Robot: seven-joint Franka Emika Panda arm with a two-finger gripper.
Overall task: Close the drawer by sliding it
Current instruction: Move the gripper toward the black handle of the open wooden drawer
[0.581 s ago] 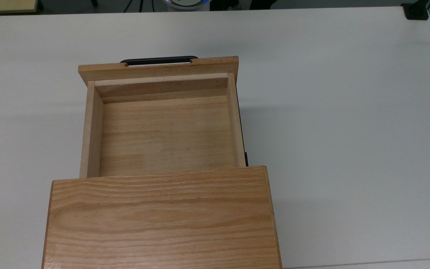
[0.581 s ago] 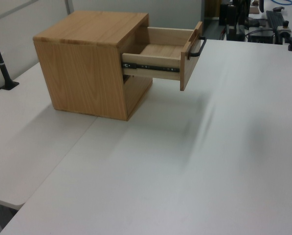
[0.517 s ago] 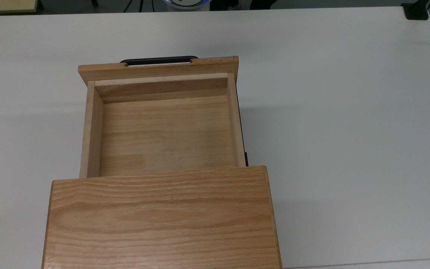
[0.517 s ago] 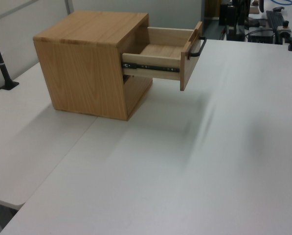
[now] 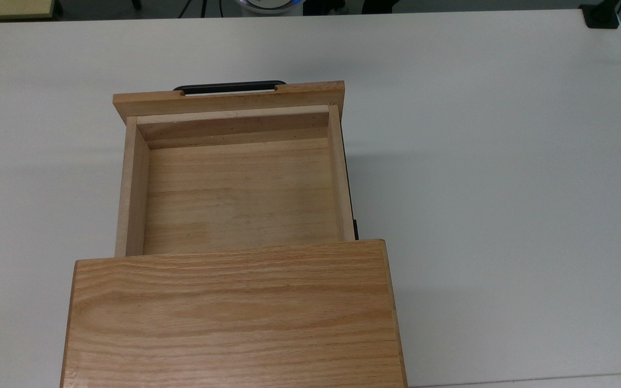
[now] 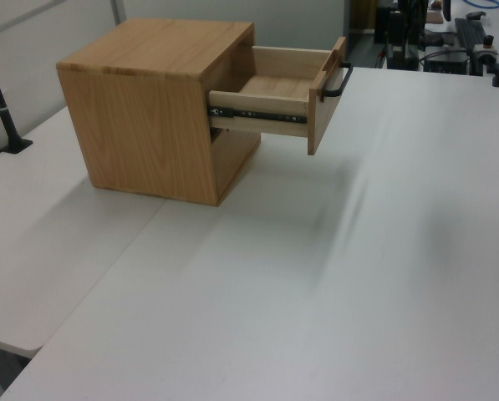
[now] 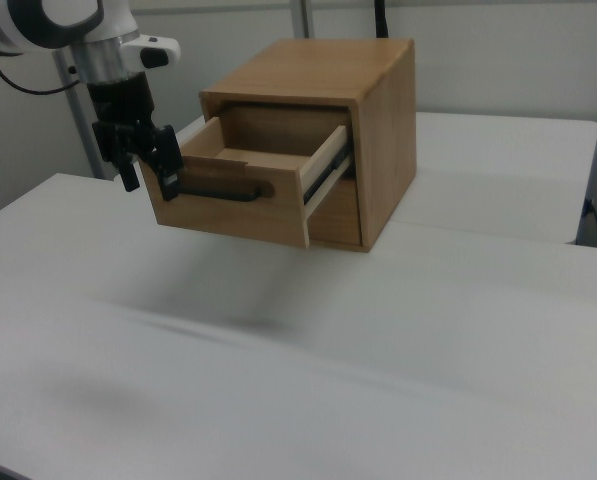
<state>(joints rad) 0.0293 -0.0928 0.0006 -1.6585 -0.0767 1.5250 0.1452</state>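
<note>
Your drawer [image 5: 237, 186] stood pulled well out of the oak cabinet [image 5: 233, 315], roughly half its length exposed, nothing inside it. In the top view the cabinet sat at the worktop's [image 5: 504, 161] near edge, left of centre, w/ the drawer reaching toward the far edge. The drawer's front panel [image 5: 228, 101] was wider than the tray behind it, and the black bar handle [image 5: 229, 87] ran along the panel's outer face, lying horizontal.

In the left view the drawer [image 6: 276, 93] hung clear of the worktop [image 6: 316, 276], carried on a dark metal slide rail [image 6: 253, 114] along its side. The cabinet [image 6: 153, 109] rested on the worktop near that view's left edge, w/ an open gap below the drawer. The handle [image 6: 338, 81] stuck out from the panel toward the far right corner.

In the right view your arm [image 7: 73, 30] came down from the upper left corner. The pincer [image 7: 150, 160] hung well out from the handle [image 7: 218, 190], in front of the drawer [image 7: 248, 190] panel, higher than the bar. Its dark fingers [image 7: 168, 165] pointed down. They were spread wide, and touched neither the handle nor the panel. The cabinet [image 7: 378, 130] stood behind, on the worktop [image 7: 328, 350].
</note>
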